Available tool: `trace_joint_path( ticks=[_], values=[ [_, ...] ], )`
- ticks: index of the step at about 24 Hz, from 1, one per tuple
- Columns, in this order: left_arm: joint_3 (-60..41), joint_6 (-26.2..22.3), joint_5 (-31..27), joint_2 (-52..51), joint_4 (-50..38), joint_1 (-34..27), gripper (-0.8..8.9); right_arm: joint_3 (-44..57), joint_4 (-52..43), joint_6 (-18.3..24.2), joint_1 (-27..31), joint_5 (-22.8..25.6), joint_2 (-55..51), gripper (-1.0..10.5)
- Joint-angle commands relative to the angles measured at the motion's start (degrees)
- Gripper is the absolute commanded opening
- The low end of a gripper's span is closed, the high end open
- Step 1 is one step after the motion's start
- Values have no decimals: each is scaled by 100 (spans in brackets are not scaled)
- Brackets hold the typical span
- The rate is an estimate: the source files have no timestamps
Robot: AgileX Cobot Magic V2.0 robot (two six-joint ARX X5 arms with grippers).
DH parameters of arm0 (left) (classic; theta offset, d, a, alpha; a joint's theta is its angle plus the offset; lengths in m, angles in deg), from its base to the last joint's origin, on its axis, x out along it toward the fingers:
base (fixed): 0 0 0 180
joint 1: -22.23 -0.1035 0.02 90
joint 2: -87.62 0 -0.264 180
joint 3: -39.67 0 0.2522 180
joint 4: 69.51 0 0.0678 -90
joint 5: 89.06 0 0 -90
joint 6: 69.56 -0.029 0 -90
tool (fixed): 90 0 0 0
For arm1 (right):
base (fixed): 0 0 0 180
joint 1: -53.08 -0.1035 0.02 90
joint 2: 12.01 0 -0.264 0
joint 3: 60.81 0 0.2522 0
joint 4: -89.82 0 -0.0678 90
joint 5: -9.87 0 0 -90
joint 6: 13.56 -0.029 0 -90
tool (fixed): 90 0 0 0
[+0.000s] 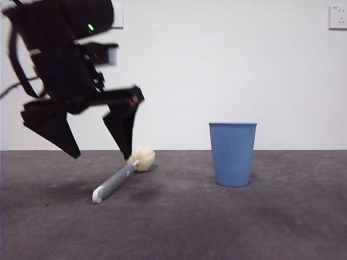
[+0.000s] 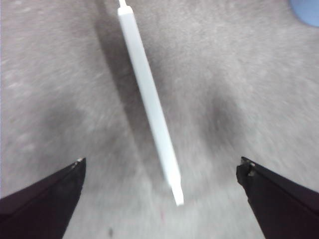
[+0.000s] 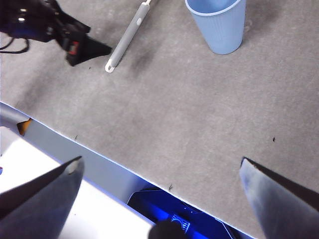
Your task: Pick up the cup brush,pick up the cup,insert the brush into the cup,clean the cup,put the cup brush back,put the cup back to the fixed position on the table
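Note:
The cup brush [image 1: 120, 177] lies flat on the table [image 1: 179, 227], cream sponge head [image 1: 143, 158] toward the wall, grey handle toward me. My left gripper [image 1: 100, 154] hovers open just above the handle, one jaw on each side. In the left wrist view the handle [image 2: 149, 99] runs between the wide-apart jaws of the left gripper [image 2: 162, 169]. The blue cup [image 1: 232, 154] stands upright to the right of the brush. My right gripper [image 3: 159, 169] is open, back over the table's near edge, with the cup [image 3: 219, 25] and brush [image 3: 127, 37] far ahead of it.
A white wall rises behind the table, with a socket [image 1: 337, 17] at its upper right. The right wrist view shows the table's front edge [image 3: 99, 154] and blue-lit equipment [image 3: 174, 219] below it.

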Motion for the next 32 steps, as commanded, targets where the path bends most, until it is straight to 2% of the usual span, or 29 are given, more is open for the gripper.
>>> trace_joint_path(
  ticks=[1,10,13,23,25,27,28,32],
  values=[
    [68,42,-142,323,-31,33,562,-24,-22,-63,-11,-7,-2,594],
    [68,186,-385,765,-278,33,560,-24,-33,-66,-11,-9,-2,594],
    [68,192,-385,767,-319,31,437,-24,-33,-68,-11,-9,-2,594],
    [66,643,-352,1069,-219,212,420,-24,-28,-118,-11,-17,-2,594],
    [66,638,-372,1069,-225,267,169,-24,-31,-116,-11,-15,-2,594],
    [68,634,-356,1064,-223,295,16,-24,-28,-120,-11,-17,-2,594],
    [68,632,-354,1056,-181,295,-8,-24,-28,-136,-11,-17,-2,594],
    [70,522,-356,752,55,293,-9,-24,-31,-138,-11,-20,-2,594]
  ],
)
